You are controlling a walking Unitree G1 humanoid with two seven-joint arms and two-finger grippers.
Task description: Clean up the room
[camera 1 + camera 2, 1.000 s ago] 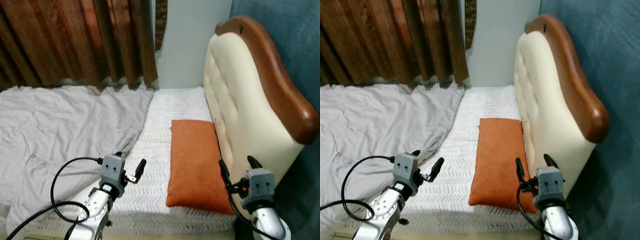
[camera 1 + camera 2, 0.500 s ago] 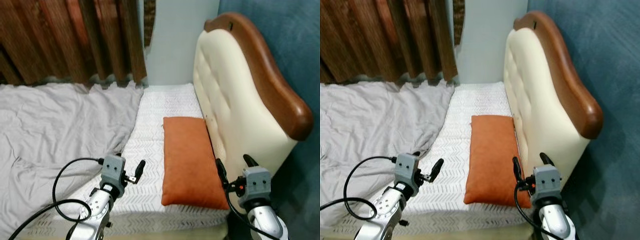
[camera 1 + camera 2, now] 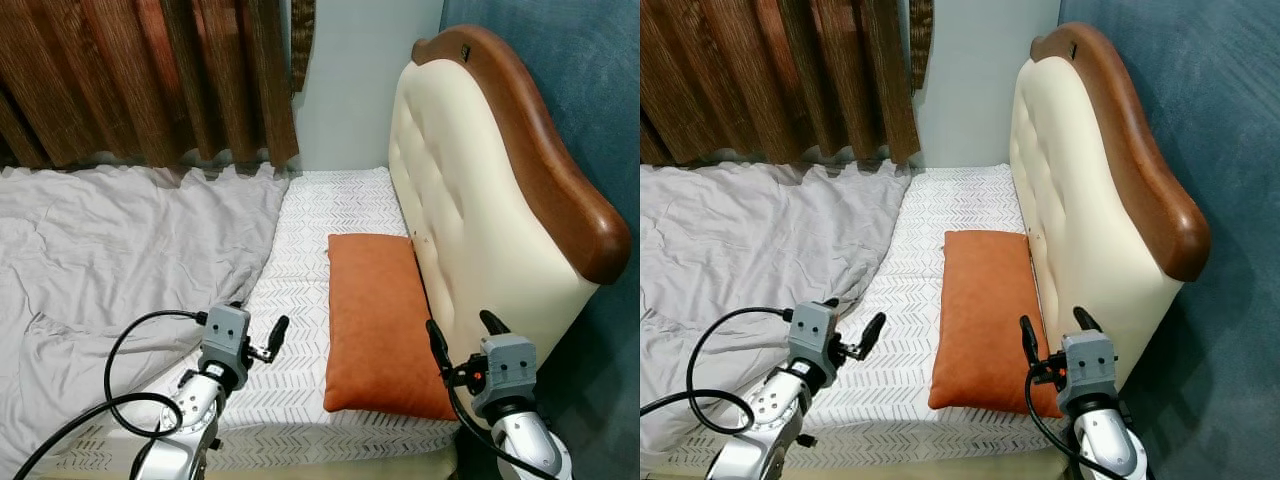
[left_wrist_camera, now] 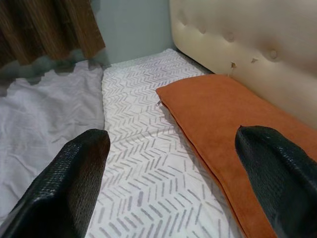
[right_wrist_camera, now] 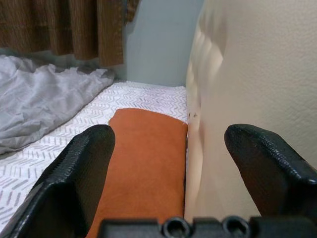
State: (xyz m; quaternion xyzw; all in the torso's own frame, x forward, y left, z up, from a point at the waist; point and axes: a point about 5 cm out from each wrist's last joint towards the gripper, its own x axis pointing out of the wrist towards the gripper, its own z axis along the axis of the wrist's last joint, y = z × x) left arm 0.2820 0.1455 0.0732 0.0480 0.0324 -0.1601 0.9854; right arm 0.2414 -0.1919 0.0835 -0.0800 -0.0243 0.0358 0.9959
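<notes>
We see a bed point(image 3: 320, 390) with a white patterned sheet across the lower half of the frame, a rumpled grey blanket point(image 3: 110, 250) at left and a cream padded headboard point(image 3: 470, 220) at right. A flat orange pillow point(image 3: 378, 320) lies right of centre, against the headboard. Our left gripper point(image 3: 258, 335) and right gripper point(image 3: 462, 337) hover spread wide near the bottom edge, grasping nothing.

Orange pillow point(image 4: 233, 119) against tufted headboard point(image 4: 247, 34), left gripper point(image 4: 173, 193) spread wide — grey sheet point(image 4: 39, 114) beside.

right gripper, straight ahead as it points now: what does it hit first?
Probably the cream headboard, though depth is unclear. The right gripper is open, astride the seam between the orange pillow and headboard, which crowds its outer side.
</notes>
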